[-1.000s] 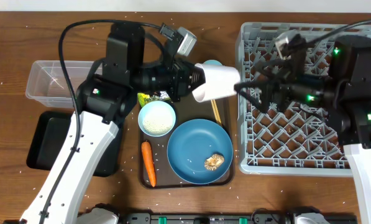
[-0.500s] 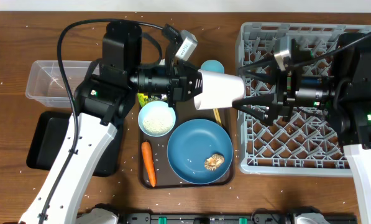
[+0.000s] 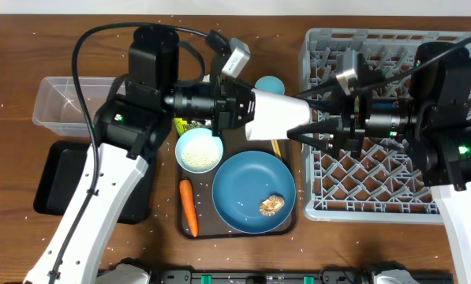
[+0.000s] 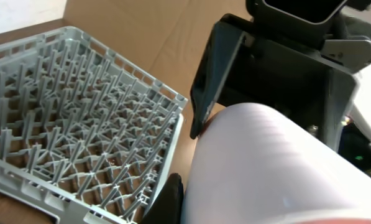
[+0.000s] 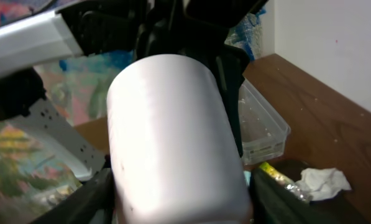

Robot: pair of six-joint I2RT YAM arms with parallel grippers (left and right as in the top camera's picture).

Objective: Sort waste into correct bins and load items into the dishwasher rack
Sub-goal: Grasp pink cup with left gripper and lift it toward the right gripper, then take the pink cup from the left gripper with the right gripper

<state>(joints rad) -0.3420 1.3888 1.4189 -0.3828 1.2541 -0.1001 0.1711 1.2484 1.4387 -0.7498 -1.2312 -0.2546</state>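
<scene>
Above tray, my pose: level, reaching inward from both sides.
Pink cup: sideways, aloft.
Left end effector: pinching its rim.
Right end effector: flanks base, narrowed since before; grip unclear.

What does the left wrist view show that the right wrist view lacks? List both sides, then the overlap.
Only the left wrist view shows the grey dishwasher rack, with its lattice bottom and upright pegs. Only the right wrist view shows the clear tub and the crumpled white paper lying in the black tray. Both show the pale pink cup, close up and filling much of the frame.
</scene>
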